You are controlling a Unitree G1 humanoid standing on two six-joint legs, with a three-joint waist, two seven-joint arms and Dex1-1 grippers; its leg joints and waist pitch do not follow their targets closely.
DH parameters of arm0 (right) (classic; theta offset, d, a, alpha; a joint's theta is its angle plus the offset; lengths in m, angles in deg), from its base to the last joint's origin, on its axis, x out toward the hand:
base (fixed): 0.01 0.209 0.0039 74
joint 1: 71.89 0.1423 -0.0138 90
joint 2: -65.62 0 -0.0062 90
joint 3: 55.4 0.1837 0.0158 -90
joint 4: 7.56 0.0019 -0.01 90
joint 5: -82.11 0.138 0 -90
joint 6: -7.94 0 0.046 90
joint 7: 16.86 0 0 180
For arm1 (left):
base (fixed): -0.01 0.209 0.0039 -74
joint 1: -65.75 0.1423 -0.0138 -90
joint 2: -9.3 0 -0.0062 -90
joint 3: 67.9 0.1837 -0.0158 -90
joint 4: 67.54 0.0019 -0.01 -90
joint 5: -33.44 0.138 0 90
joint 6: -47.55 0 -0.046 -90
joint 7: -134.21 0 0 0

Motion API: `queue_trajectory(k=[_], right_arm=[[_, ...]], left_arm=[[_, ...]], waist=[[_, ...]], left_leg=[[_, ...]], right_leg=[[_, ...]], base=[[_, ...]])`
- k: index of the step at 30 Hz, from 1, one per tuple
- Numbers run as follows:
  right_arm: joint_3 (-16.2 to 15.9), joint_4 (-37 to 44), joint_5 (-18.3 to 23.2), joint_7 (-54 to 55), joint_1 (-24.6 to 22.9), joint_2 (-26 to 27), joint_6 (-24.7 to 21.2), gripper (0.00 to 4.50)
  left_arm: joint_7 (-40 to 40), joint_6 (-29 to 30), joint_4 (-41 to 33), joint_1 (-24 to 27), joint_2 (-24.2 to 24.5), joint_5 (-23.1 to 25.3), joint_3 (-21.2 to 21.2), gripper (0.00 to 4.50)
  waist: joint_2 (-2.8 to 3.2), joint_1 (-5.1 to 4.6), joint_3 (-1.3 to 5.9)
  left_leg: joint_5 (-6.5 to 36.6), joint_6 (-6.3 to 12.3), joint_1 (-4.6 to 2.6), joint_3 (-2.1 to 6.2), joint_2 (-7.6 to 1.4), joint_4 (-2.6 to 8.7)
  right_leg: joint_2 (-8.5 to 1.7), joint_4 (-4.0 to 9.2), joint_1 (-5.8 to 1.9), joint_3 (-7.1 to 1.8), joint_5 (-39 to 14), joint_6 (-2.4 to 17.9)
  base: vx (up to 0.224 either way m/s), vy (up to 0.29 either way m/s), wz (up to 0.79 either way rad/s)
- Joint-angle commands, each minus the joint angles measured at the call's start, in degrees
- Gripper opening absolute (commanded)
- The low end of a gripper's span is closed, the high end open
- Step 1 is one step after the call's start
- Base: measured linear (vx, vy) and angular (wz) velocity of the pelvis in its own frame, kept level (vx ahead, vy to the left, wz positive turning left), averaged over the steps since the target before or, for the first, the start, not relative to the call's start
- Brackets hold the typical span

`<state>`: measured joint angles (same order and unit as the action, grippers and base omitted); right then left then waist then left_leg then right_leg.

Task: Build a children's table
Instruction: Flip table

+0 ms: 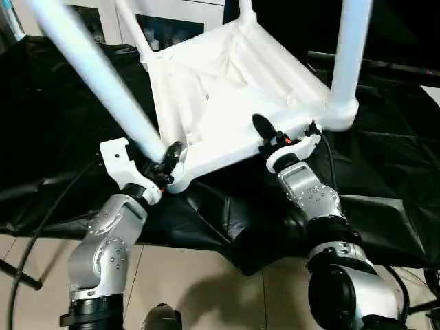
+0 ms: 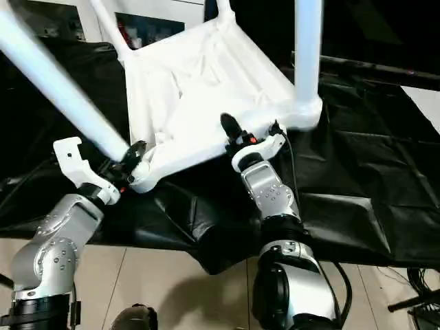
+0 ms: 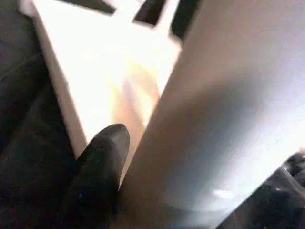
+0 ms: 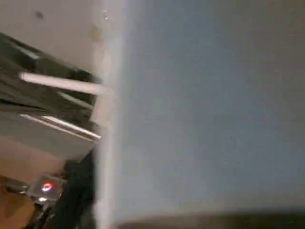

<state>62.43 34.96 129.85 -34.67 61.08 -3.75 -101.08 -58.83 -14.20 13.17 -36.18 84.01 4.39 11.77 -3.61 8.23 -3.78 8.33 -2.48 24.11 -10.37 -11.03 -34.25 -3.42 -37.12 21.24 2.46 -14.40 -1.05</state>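
Black cloth (image 1: 385, 179) draped over bench, tan floor (image 1: 206, 289) below near edge. Children's table (image 1: 234, 89) inverted and tilted on cloth, ribbed underside of tabletop (image 1: 227, 82) facing camera. Legs seated in corner sockets: near left leg (image 1: 96, 69) slanting up toward upper left, near right leg (image 1: 350, 48) rising almost upright, two far legs at rear corners. Left pincer (image 1: 168, 158) at near left corner socket, one black finger (image 3: 95, 176) lying against base of near left leg; grip not confirmable. Right pincer (image 1: 285, 134) at near rim of tabletop, one finger (image 1: 263, 128) over the rim; second finger hidden, pincer nearly closed. White cabinets (image 1: 172, 14) behind bench.
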Motion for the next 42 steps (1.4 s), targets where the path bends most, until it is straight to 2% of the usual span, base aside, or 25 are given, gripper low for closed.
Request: queue_trajectory(k=[1,2,4,5,6,7,9,12,13,15,16,19,21,24,28,29,30,31,34,37,40,42], right_arm=[[0.2,2.3,-0.2,0.5,1.5,-1.0,2.1,2.17],[0.7,2.6,-0.2,1.1,1.6,-1.2,2.7,2.17],[1.1,2.8,-0.6,1.6,1.8,-1.8,3.8,2.12],[1.1,2.8,-1.0,1.7,1.8,-2.2,4.3,2.11],[1.1,2.7,-1.6,1.8,2.0,-2.8,5.1,2.11],[1.1,2.7,-1.6,1.8,2.0,-2.8,5.1,2.11],[1.1,2.7,-2.0,1.8,2.1,-3.2,5.5,2.11],[2.0,2.5,-2.7,2.3,2.9,-4.5,7.3,2.10],[3.0,3.0,-3.3,2.8,3.7,-6.8,9.9,2.10],[3.2,3.6,-3.4,2.4,3.9,-7.7,10.6,2.10],[3.2,4.3,-3.4,2.1,4.1,-8.9,11.3,2.10],[3.1,5.0,-4.3,2.5,4.2,-10.8,11.8,2.09],[3.1,5.1,-4.8,2.8,4.1,-11.5,11.9,2.09],[-0.4,6.6,-9.3,2.0,2.9,-13.1,11.9,2.07],[-3.5,9.1,-12.0,1.8,1.6,-13.6,11.9,2.07],[-5.3,10.5,-14.2,2.5,0.9,-13.9,12.3,2.06],[-5.6,10.6,-14.6,2.7,0.8,-14.0,12.5,2.06],[-7.6,11.2,-17.8,3.6,0.2,-14.6,13.6,2.06],[-10.7,11.9,-23.4,5.8,-0.3,-15.4,15.7,2.05],[-11.6,12.5,-25.6,7.6,-0.3,-15.3,16.7,2.05],[-12.5,13.2,-27.6,10.1,-0.4,-15.1,17.0,2.05],[-13.9,13.6,-29.8,11.5,-0.6,-15.5,17.3,2.05]], left_arm=[[-1.4,0.9,-1.5,-0.9,0.0,-1.5,1.5,3.41],[-1.3,1.2,-1.7,-0.7,0.2,-1.3,1.7,3.41],[-1.3,1.4,-1.9,-0.6,0.5,-1.2,1.8,3.51],[-1.3,1.6,-1.9,-0.6,0.6,-1.2,1.8,3.70],[-1.5,1.9,-1.9,-0.5,0.8,-1.3,1.9,3.70],[-1.5,1.9,-1.9,-0.5,0.8,-1.3,1.9,3.82],[-1.7,2.1,-1.9,-0.5,0.9,-1.3,1.9,3.91],[-2.5,3.4,-2.3,0.2,1.8,-2.0,2.3,4.30],[-4.6,5.8,-3.5,2.1,4.1,-2.4,3.6,4.30],[-5.4,5.9,-3.8,3.0,5.3,-1.6,4.3,4.44],[-6.1,5.6,-4.0,3.9,6.6,-0.5,4.9,4.49],[-7.2,5.4,-4.4,4.8,8.9,1.3,6.1,4.50],[-8.1,5.1,-4.5,5.1,10.4,2.8,7.2,4.50],[-9.7,2.2,-4.7,5.1,13.4,6.8,9.8,4.50],[-11.2,0.2,-6.7,4.3,15.2,8.1,12.0,4.50],[-13.0,-1.3,-8.1,3.6,16.6,9.6,14.1,4.50],[-13.3,-1.4,-8.4,3.4,16.8,9.7,14.3,4.50],[-14.8,-1.9,-10.1,2.6,17.7,10.4,16.0,4.50],[-15.8,-1.3,-12.8,0.8,17.9,9.9,17.4,4.50],[-17.1,-0.3,-15.0,-0.2,18.5,9.1,18.7,4.50],[-18.3,1.9,-18.0,-1.0,19.0,7.4,20.2,4.50],[-17.8,1.9,-18.3,-1.9,19.3,8.4,20.6,4.50]], waist=[[0.44,-0.27,4.76],[0.20,-0.24,4.84],[0.35,-0.12,4.80],[0.36,-0.10,4.77],[0.85,0.04,4.85],[0.55,-0.06,4.80],[0.54,-0.03,4.78],[0.51,0.05,4.75],[0.88,0.06,4.82],[0.79,0.24,4.75],[0.95,0.55,4.70],[0.68,0.98,4.77],[0.60,0.91,4.85],[0.54,0.88,4.77],[0.35,0.29,4.83],[0.37,0.17,4.85],[0.37,0.17,4.85],[0.38,-0.09,4.81],[0.37,-0.33,4.62],[0.25,-0.35,4.41],[0.44,-0.33,4.42],[0.32,-0.33,4.33]], left_leg=[[5.8,-2.80,-2.70,0.58,-2.52,3.86],[4.8,-2.02,-2.54,0.58,-2.40,3.73],[4.6,-1.56,-2.64,0.50,-2.44,3.67],[4.8,-1.56,-2.67,0.48,-2.45,3.70],[4.9,-1.85,-2.67,0.56,-2.44,3.68],[5.2,-2.03,-2.74,0.51,-2.46,3.72],[5.8,-2.32,-2.70,0.48,-2.43,3.78],[6.4,-2.71,-2.76,0.43,-2.40,3.78],[6.7,-3.18,-2.84,0.54,-2.45,3.80],[7.1,-3.22,-3.06,0.33,-2.43,3.68],[7.4,-3.48,-3.11,0.24,-2.45,3.70],[6.9,-3.72,-3.02,0.19,-2.40,3.71],[6.7,-3.79,-2.92,0.21,-2.35,3.70],[6.9,-3.64,-2.82,0.14,-2.29,3.75],[5.7,-3.12,-2.59,0.07,-2.16,3.57],[5.6,-2.77,-2.65,0.06,-2.15,3.54],[5.6,-2.77,-2.65,0.06,-2.15,3.54],[5.5,-2.43,-2.65,-0.01,-2.15,3.48],[6.3,-3.10,-2.72,-0.12,-2.17,3.54],[8.3,-3.56,-2.94,-0.23,-2.20,3.64],[9.8,-4.48,-3.26,-0.12,-2.25,3.78],[11.2,-5.06,-3.32,-0.13,-2.29,3.88]], right_leg=[[-4.39,3.28,-1.61,-1.90,7.9,8.7],[-4.44,3.15,-1.79,-1.91,9.0,8.4],[-4.39,3.20,-1.59,-1.95,9.1,8.2],[-4.33,3.23,-1.54,-1.94,8.9,8.2],[-4.38,3.14,-1.54,-1.92,8.9,8.0],[-4.17,3.21,-1.48,-1.91,9.1,7.8],[-4.26,3.27,-1.54,-1.92,8.4,7.8],[-4.33,3.35,-1.45,-1.95,7.3,7.8],[-4.29,3.30,-1.37,-1.84,6.8,7.6],[-4.06,3.36,-1.13,-1.92,6.3,7.3],[-4.12,3.50,-1.10,-1.96,5.8,7.1],[-4.01,3.42,-1.14,-1.93,6.0,6.1],[-4.00,3.34,-1.22,-1.87,6.0,5.9],[-4.03,3.52,-1.13,-1.91,4.8,5.6],[-4.04,3.31,-1.27,-1.98,6.1,6.4],[-4.05,3.32,-1.22,-1.97,6.2,6.6],[-4.05,3.32,-1.22,-1.97,6.2,6.6],[-4.01,3.27,-1.15,-1.99,5.8,6.9],[-3.97,3.38,-1.01,-2.04,4.0,7.5],[-3.97,3.70,-0.78,-2.20,1.0,7.2],[-3.80,3.73,-0.51,-2.17,-0.7,6.7],[-3.75,3.88,-0.36,-2.16,-2.2,6.4]], base=[[0.000,0.000,0.00],[0.000,0.000,0.00],[0.000,0.000,0.00],[0.000,0.000,0.00],[0.000,0.000,0.00],[0.000,0.000,0.00],[0.000,0.000,0.00],[0.000,0.000,0.00],[0.000,0.000,0.00],[0.000,0.000,0.00],[0.000,0.000,0.00],[0.000,0.000,0.00],[0.000,0.000,0.00],[0.000,0.000,0.00],[0.000,0.000,0.00],[0.000,0.000,0.00],[0.000,0.000,0.00],[0.000,0.000,0.00],[0.000,0.000,0.00],[0.000,0.000,0.00],[0.000,0.000,0.00],[0.000,0.000,0.00]])
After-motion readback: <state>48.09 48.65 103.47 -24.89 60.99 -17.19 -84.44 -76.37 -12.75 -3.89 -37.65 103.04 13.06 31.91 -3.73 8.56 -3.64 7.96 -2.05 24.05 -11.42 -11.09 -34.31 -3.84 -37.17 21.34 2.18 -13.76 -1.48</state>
